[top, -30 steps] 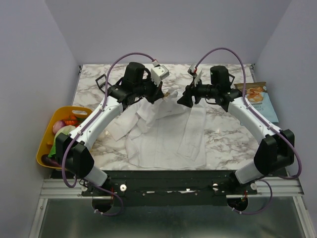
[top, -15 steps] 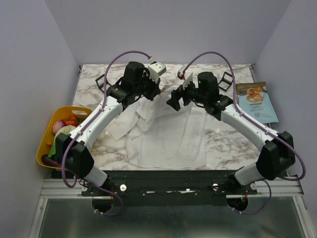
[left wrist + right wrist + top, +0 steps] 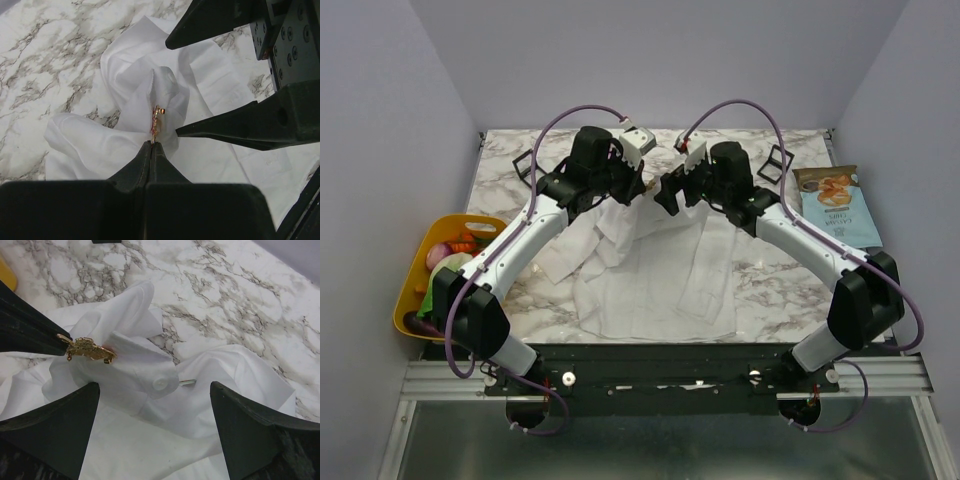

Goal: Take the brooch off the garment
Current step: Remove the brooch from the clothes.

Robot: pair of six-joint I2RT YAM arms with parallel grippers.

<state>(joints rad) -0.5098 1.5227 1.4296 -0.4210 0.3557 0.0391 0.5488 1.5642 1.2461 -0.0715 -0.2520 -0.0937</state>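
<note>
The left gripper (image 3: 151,146) has its two fingers pressed tight together, and they pinch the edge of the brooch (image 3: 156,122). The brooch is small and looks gold with a bit of red. It sits on a bunched-up lump of the shirt (image 3: 130,110), and that lump stands up higher than the cloth around it. In the right wrist view, the brooch (image 3: 89,349) sticks out sideways from the tip of the left gripper (image 3: 59,338), and a white button (image 3: 160,384) shows just beside it on the cloth.

The right gripper (image 3: 172,90) has its fingers wide apart and holds nothing. One finger is on each side of the lump. It faces the left gripper, close to it, but does not touch the brooch.

The white shirt (image 3: 650,270) lies in the middle of the table (image 3: 775,290) and reaches the near edge. The lump with the brooch is at its far end. From the top view the brooch is just a small gold speck.

A yellow basket (image 3: 412,300) sits by the left edge. A snack bag (image 3: 835,205) lies by the right edge. Two black square frames (image 3: 778,162) are near the far edge.
</note>
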